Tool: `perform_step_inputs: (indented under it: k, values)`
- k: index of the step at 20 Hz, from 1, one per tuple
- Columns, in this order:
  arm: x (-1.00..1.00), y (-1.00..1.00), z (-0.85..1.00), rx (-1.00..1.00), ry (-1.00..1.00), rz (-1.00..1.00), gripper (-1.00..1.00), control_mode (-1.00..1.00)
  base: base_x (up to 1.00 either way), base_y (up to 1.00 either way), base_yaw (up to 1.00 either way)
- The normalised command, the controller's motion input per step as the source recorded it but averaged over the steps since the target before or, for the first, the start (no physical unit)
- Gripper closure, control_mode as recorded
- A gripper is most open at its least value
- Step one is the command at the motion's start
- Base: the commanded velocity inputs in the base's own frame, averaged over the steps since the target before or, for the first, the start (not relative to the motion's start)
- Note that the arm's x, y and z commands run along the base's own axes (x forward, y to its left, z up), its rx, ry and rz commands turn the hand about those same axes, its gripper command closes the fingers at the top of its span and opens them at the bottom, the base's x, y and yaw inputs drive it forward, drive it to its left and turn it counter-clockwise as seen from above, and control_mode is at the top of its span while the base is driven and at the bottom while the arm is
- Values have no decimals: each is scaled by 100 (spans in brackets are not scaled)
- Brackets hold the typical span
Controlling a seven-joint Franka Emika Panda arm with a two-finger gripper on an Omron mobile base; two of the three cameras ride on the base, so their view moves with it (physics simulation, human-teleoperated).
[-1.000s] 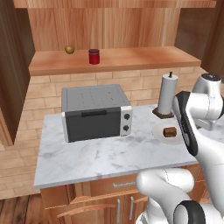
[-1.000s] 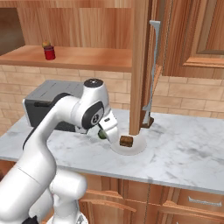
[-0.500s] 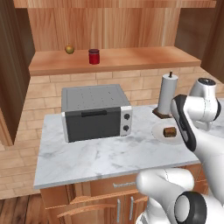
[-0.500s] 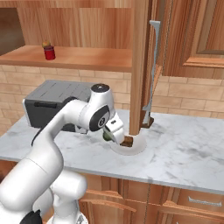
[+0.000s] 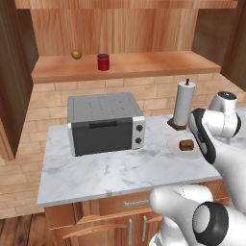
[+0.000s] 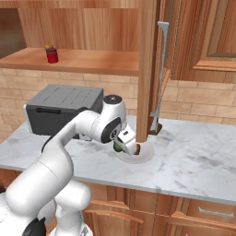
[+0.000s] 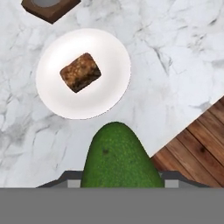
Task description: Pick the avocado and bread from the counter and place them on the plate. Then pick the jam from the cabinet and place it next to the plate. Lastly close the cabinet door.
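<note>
Avocado (image 7: 119, 157) sits clamped in our end effector (image 6: 125, 144), held above the marble table (image 7: 175, 57) just short of the white plate (image 7: 109, 87). Bread (image 7: 80, 72) already lies on the plate, about in its middle. We judge it best to carry the fruit over a bare side of the plate, lower it close, then release gently so it cannot roll off.
</note>
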Motion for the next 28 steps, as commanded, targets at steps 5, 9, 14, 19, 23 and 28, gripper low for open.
perform_step_inputs:
  k: [5,9,14,19,23,28]
  values:
    - [2,-13,-16,0,0,0,100,-100,0,0,0]
    - [2,-7,-15,0,0,0,100,-100,0,0,0]
    - [7,0,-8,0,0,0,100,-100,0,0,0]
    - [7,-7,-7,0,0,0,100,-100,0,0,0]
    - [9,-13,-7,0,0,0,100,-100,0,0,0]
    - [12,-13,-9,0,0,0,100,-100,0,0,0]
